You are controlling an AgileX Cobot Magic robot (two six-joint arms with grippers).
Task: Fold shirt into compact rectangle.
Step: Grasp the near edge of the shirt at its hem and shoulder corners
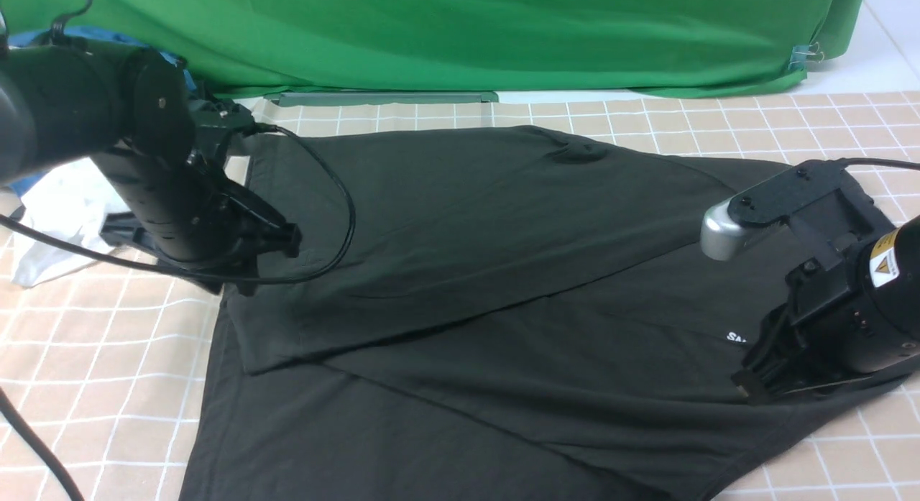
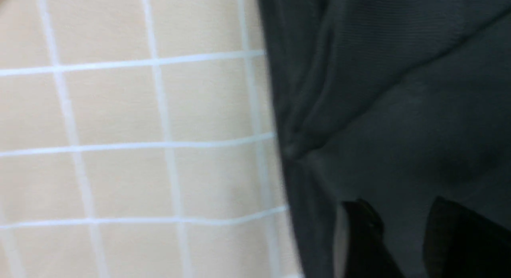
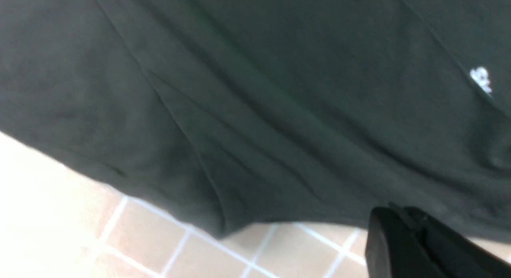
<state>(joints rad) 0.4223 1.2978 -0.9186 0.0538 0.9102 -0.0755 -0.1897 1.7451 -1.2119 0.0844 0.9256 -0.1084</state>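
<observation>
The black shirt [image 1: 460, 271] lies spread on the checked table cover, one side folded over the body along a diagonal edge. Part of its white print [image 1: 734, 338] shows beside the right arm. My left gripper [image 1: 284, 242] sits low over the shirt's left edge. In the left wrist view the left gripper [image 2: 399, 206] stands open, with only shirt cloth [image 2: 399, 90] showing behind the gap. My right gripper [image 1: 747, 386] hovers well above the shirt's near right side. In the right wrist view the right gripper [image 3: 393, 214] is shut, tips above the hem of the shirt [image 3: 255, 90], below the print [image 3: 481, 80].
A white garment [image 1: 57, 199] and a bit of blue cloth [image 1: 108, 37] lie behind the left arm at the far left. A green backdrop [image 1: 460, 34] closes the back. The left arm's cable [image 1: 345, 199] loops over the shirt. Bare checked cover [image 1: 86, 357] shows at the near left.
</observation>
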